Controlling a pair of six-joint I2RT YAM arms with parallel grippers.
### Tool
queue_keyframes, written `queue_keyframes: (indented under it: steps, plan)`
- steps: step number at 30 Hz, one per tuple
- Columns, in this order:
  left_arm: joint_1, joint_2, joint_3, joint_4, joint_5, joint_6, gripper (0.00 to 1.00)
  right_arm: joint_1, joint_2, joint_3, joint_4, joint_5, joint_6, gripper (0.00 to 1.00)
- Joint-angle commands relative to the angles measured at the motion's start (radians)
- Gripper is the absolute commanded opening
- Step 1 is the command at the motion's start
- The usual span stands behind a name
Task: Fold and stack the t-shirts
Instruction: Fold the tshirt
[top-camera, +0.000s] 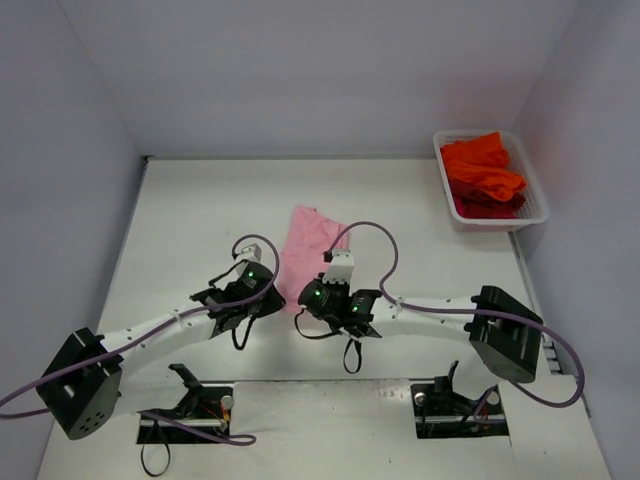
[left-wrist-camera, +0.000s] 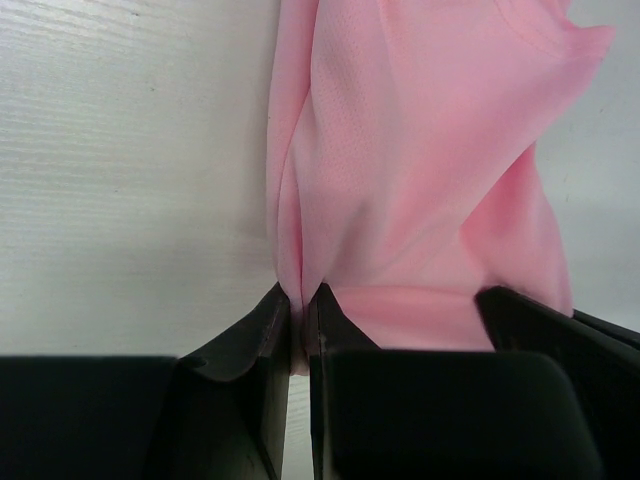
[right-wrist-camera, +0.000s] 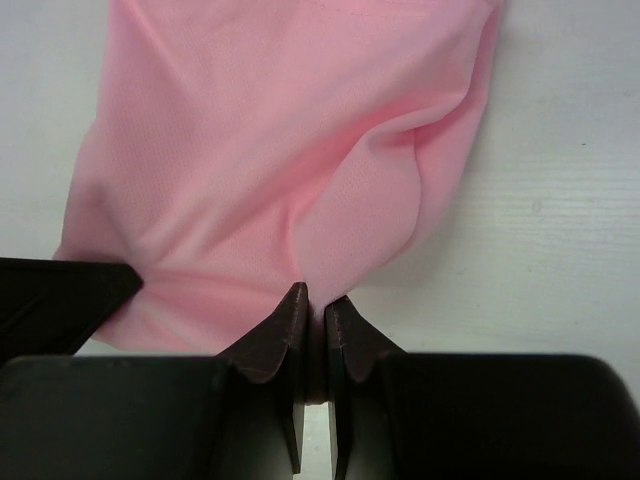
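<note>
**Held at two points: pink t-shirt (top-camera: 312, 240)**

Pinched along its near hem by left gripper (left-wrist-camera: 303, 300) and right gripper (right-wrist-camera: 312, 300), both closed on cloth. Spread near the table's (top-camera: 200, 220) middle. Heaped in the basket (top-camera: 497, 224) at the far right corner: orange-red t-shirts (top-camera: 485, 170).

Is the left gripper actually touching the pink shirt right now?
Touching. The left wrist view shows a fold of the pink t-shirt pinched inside the shut left gripper.

bright, even overhead light, soft shadows; wrist views slightly blurred up close.
</note>
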Motion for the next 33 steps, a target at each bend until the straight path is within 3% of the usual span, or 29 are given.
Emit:
queue_keyframes:
  steps: [1, 33]
  plan:
    - [0.0, 0.015, 0.055, 0.016, -0.035, 0.002, 0.0, -0.022, -0.065, 0.046, -0.074, 0.084, -0.021, 0.0]
    - [0.001, 0.193, 0.356, -0.05, -0.053, 0.132, 0.0, -0.111, -0.188, 0.113, -0.129, 0.089, -0.107, 0.0]
